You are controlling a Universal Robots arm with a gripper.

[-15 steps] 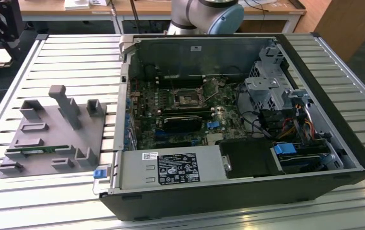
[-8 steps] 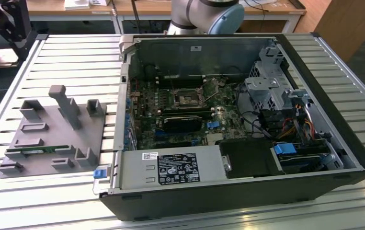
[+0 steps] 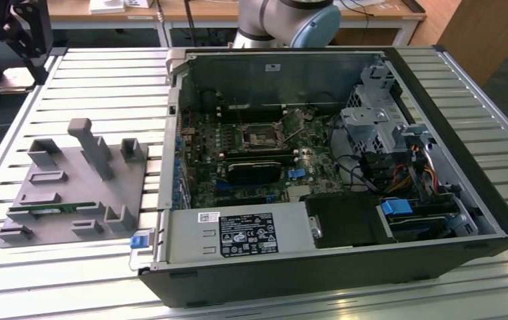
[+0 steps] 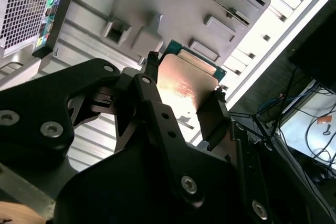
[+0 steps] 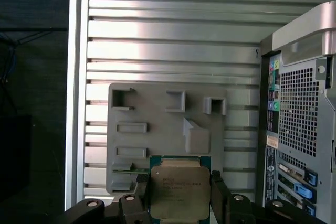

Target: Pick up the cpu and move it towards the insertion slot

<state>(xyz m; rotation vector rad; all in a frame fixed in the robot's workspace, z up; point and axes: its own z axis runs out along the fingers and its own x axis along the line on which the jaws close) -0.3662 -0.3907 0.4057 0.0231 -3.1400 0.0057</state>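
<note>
My gripper (image 5: 178, 199) is shut on the cpu (image 5: 178, 190), a small square chip with a silvery top and a dark green edge. Black fingers (image 5: 143, 195) press on two opposite sides of it. In both wrist views the chip hangs well above the grey tray (image 5: 157, 108), touching nothing else. The second wrist view shows the cpu (image 4: 184, 85) tilted between the gripper's (image 4: 181, 93) fingers (image 4: 150, 72), with the tray (image 4: 173, 3) beyond it. In the exterior view the insertion slot (image 3: 259, 137) is a square socket on the motherboard inside the open computer case (image 3: 325, 267).
The grey tray (image 3: 59, 200) lies on the slatted metal table (image 3: 103, 80) at the exterior view's left, with upright posts and a thin green memory stick (image 3: 49, 210). The case's rear panel (image 5: 299, 129) stands beside the tray. The arm's base (image 3: 285, 23) rises behind the case.
</note>
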